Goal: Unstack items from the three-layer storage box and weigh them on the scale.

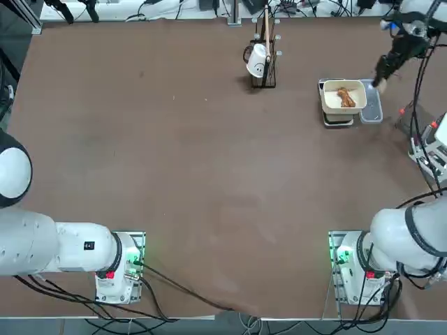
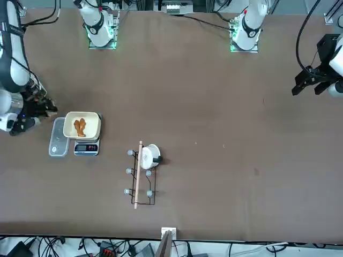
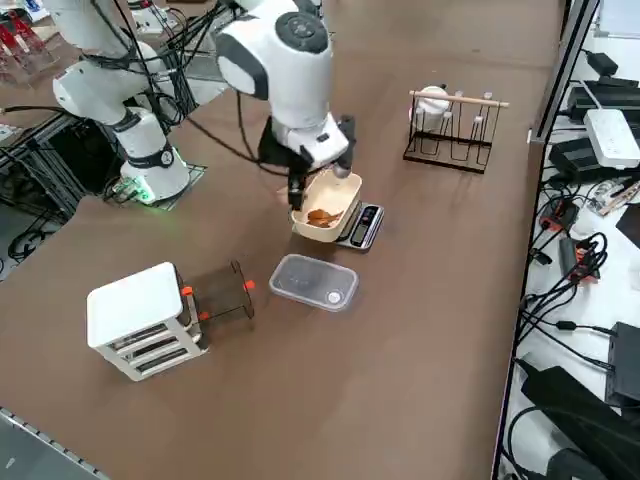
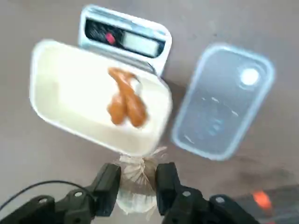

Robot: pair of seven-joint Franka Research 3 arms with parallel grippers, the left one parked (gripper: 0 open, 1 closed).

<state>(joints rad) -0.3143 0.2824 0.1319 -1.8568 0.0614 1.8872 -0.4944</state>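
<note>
**Right end effector holds a garlic bulb beside the bowl on the scale**

Top view: on the brown surface point(image 1: 174, 174), a cream square bowl point(image 1: 343, 97) sits on the small flat scale point(image 1: 338, 120). A brown bread-like item point(image 1: 346, 98) lies in the bowl. A clear rectangular plastic lid point(image 1: 371, 102) lies beside the scale. The right end effector point(image 1: 381, 77) hangs just beyond the lid.

Front view: the dark wire rack with a white cup point(image 2: 143, 174) stands near the scale, well apart from the end effector point(image 2: 45, 108).

Right side view: the white and grey three-layer storage box point(image 3: 142, 320) with red-orange marks stands well apart from the scale, past the lid.

Right wrist view: the end effector point(image 4: 138, 186) is partly closed, its fingers point(image 4: 108, 188) pinching a garlic bulb just beside the bowl's rim.
</note>
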